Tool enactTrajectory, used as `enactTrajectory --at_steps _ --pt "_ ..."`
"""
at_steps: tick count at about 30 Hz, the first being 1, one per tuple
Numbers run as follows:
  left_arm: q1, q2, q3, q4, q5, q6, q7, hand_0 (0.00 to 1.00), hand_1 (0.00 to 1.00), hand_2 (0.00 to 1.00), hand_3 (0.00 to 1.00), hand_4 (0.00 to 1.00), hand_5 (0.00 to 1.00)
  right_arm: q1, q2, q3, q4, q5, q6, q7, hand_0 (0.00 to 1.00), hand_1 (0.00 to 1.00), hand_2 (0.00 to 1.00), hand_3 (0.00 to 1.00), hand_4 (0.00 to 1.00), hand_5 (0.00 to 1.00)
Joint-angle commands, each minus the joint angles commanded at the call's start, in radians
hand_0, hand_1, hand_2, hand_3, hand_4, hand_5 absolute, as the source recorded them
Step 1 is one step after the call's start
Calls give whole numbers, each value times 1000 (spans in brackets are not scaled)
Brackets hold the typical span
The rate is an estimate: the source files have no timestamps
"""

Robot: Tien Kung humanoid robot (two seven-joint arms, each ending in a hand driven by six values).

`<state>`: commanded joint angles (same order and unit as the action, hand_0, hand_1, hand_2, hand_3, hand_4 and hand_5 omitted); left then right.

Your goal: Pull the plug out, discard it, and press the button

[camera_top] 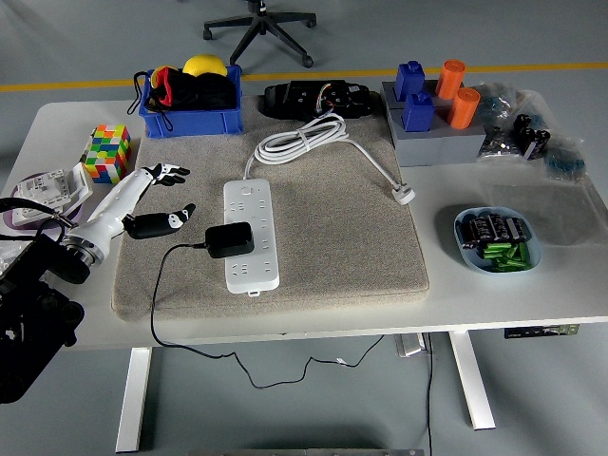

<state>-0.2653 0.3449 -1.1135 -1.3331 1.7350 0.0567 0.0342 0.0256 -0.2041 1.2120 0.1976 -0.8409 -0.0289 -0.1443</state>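
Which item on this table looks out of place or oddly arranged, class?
Little stands out. The white power strip lies on the grey mat with a black adapter plugged in, yet the strip's own plug lies loose on the mat, connected to nothing. The adapter's cable trails off the table's near edge.

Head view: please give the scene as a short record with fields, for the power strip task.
power strip: white, lying on the grey mat
black plug: seated in the strip, cable trailing off the table's near edge
left hand: open, above the mat left of the plug, apart from it
right hand: not in view
blue bin: far left, holding items
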Motion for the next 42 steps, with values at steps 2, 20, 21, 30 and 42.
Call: enactTrajectory --at_steps 2,20,21,30,42 --pt "-3 4 15 -4 4 -8 -1 849 822 788 796 877 169 -1 0 1 0 0 0 0 741 674 673 632 662 523" --pt "-57 -25 118 51 33 -10 6 857 843 778 784 956 85 1 2 3 2 1 0 1 742 674 673 632 662 523" --pt "-58 -27 120 56 35 -7 6 857 843 778 784 956 85 1 2 3 1 1 0 1 742 674 673 632 662 523" --pt "-73 -43 134 89 59 -3 21 842 729 646 743 925 2 2 1 0 1 3 0 1 742 674 673 632 662 523" --pt "-84 -51 141 107 58 -6 30 770 621 544 658 905 2 4 2 2 1 4 0 1 742 674 673 632 661 522"
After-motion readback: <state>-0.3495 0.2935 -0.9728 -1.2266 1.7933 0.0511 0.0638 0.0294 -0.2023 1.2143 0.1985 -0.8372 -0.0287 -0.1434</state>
